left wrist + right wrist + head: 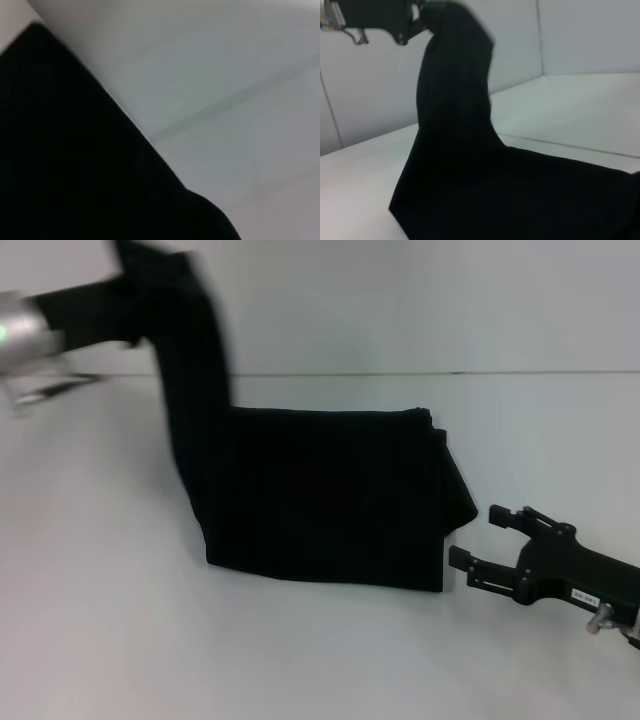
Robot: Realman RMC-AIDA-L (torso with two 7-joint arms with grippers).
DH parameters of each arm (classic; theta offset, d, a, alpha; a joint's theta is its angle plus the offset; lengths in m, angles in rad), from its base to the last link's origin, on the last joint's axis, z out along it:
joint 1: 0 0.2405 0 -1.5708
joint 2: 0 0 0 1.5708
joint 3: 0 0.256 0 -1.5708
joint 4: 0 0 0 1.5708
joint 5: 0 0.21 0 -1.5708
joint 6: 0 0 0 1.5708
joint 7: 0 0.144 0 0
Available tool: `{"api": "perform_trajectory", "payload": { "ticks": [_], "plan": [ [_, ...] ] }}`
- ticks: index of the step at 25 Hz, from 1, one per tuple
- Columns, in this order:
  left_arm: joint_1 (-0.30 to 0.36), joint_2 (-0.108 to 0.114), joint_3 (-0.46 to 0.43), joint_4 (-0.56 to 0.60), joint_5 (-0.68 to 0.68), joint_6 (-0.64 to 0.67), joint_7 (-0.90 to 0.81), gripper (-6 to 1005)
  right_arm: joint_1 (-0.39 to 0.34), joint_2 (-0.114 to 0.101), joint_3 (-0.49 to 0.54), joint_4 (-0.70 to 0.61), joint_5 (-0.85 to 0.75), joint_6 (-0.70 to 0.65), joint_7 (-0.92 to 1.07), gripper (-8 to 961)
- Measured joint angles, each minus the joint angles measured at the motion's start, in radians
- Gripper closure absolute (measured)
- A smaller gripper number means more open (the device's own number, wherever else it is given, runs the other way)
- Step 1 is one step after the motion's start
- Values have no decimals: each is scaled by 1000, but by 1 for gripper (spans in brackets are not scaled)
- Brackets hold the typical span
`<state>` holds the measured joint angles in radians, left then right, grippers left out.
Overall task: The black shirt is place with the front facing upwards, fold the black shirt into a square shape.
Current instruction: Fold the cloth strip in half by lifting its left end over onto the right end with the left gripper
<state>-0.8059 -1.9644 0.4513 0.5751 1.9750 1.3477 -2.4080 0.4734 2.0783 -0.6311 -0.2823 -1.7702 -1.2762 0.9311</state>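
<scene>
Matt black cloth shirt (330, 500) on a smooth white table (100, 640); right pincer (478, 538) matt black plastic

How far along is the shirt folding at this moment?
Partly done: the black shirt already lies as a folded band on the white table. In hand: the left gripper holds one end lifted high. The right gripper sits open beside the other end. Left: laying that end over into a square.

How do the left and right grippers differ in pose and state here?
The left gripper is raised high, shut on the plain black cloth shirt, lifting one end. The right gripper sits low beside the shirt's right edge, open, holding nothing. Both are black.
</scene>
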Motion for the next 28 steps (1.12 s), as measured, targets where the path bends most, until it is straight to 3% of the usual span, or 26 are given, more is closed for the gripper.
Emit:
{"api": "perform_trajectory", "payload": {
  "ticks": [2, 4, 8, 10, 13, 15, 20, 28],
  "plan": [
    [-41, -33, 62, 1, -1, -2, 0, 973, -9, -1, 7, 0, 0, 0, 0, 7],
    [-67, -82, 120, 1, -1, -9, 9, 973, -18, -1, 10, 0, 0, 0, 0, 7],
    [-53, -173, 190, -14, 2, -27, 35, 973, -24, -3, 10, 0, -1, 1, 3, 7],
    [-34, -200, 206, -48, -2, -46, 58, 973, -23, -2, 10, 0, -3, 10, 8, 6],
    [-24, -200, 210, -180, -29, -79, 118, 973, -16, 3, 8, 0, -6, 36, 14, 6],
    [-15, -199, 207, -208, -39, -81, 136, 973, -8, 7, 9, 1, -4, 57, 14, 6],
    [1, -201, 212, -209, -45, -79, 158, 973, 49, 16, 12, 16, 29, 135, 15, 6],
    [-18, -204, 214, -214, -46, -85, 187, 965, 202, 19, 11, 48, 77, 343, 15, 6]
  ]
}}
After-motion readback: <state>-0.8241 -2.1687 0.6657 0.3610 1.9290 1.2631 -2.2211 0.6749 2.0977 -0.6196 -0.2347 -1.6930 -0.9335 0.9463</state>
